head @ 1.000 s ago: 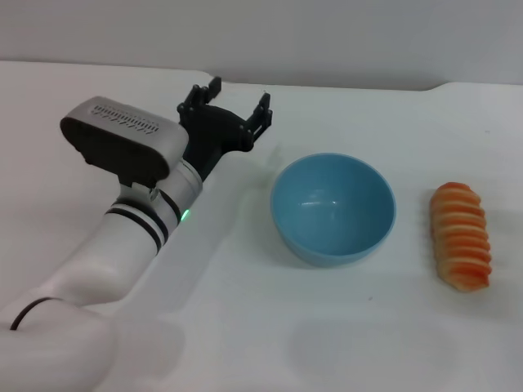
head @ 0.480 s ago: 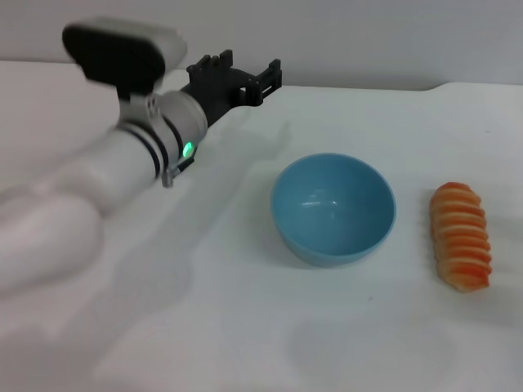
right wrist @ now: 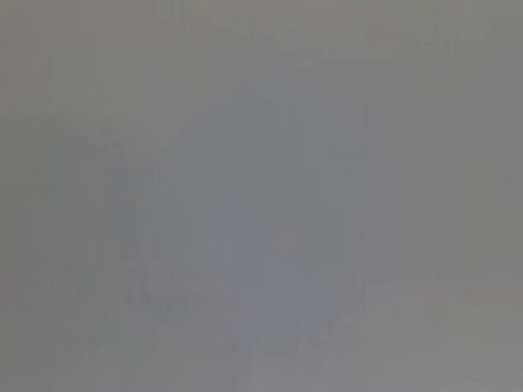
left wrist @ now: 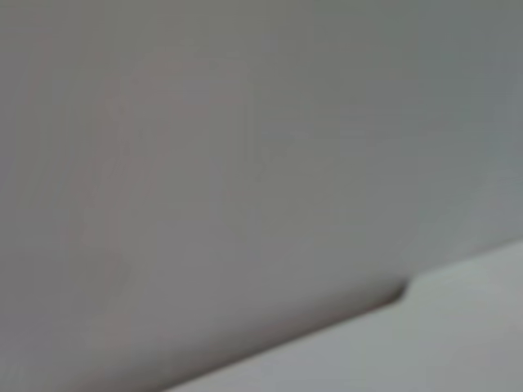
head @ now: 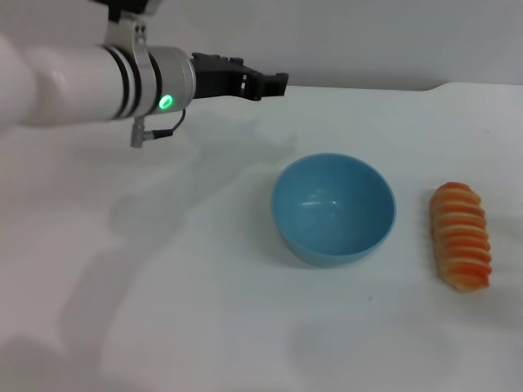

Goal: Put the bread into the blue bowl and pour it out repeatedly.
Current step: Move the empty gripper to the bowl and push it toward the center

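On the table (head: 204, 327), nearest the robot: bread (head: 462, 236) lies flat at the right, just beside the bowl (head: 333, 208), not touching. Bowl upright, nothing in it. Farther back, left gripper (head: 270, 82) hangs raised above the table, well apart from both; its jaws are open. Right arm not in view. Step looks like pre-grasp, bread not yet picked. Next: 1 gripper over the bread, jaws apart, straddling it crosswise.

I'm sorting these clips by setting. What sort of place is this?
Probably a robot test bench, not a real kitchen: a bare white table against a plain grey wall, holding only a blue bowl and a toy bread loaf, with the left gripper raised above the table's far side.
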{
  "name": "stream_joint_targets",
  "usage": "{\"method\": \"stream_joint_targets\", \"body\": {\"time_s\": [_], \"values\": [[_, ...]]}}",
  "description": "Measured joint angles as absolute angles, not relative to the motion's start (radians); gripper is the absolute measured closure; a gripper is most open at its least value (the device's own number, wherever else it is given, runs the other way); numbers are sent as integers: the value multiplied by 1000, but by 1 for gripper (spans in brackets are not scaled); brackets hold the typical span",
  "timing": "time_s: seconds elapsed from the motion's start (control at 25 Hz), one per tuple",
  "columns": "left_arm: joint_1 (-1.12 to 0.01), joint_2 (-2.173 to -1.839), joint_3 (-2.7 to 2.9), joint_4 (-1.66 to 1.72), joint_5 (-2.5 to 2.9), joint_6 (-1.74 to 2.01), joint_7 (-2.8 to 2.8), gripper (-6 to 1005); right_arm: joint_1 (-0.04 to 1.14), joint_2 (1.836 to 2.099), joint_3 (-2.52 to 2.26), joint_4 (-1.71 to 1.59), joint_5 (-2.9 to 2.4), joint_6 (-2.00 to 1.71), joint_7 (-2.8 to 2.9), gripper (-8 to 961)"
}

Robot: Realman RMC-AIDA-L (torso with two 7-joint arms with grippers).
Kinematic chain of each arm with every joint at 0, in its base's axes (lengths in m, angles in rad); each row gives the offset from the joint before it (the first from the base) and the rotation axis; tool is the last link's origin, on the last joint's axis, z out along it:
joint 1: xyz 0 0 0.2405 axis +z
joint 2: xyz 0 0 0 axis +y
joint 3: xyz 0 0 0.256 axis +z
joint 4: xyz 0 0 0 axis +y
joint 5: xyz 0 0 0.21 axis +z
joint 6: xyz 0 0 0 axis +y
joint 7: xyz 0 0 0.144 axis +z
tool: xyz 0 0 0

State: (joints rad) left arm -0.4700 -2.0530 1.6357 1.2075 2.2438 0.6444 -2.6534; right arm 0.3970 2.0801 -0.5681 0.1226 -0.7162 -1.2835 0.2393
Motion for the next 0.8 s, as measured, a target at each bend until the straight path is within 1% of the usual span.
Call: {"method": "stream_joint_targets", "body": {"time_s": [0.08, 0.2, 0.8], "values": [[-495, -2053, 1554, 1217, 2240, 787, -2647, 242, 397, 2080, -564, 120, -716, -1284, 239, 376], [-506, -2055, 1504, 1214, 2227, 882, -2637, 241, 397, 2080, -563, 119, -716, -1284, 239, 377], [-544, -2058, 1516, 1045, 2135, 960, -2587, 235, 400, 2079, -561, 116, -716, -1284, 239, 382]]}}
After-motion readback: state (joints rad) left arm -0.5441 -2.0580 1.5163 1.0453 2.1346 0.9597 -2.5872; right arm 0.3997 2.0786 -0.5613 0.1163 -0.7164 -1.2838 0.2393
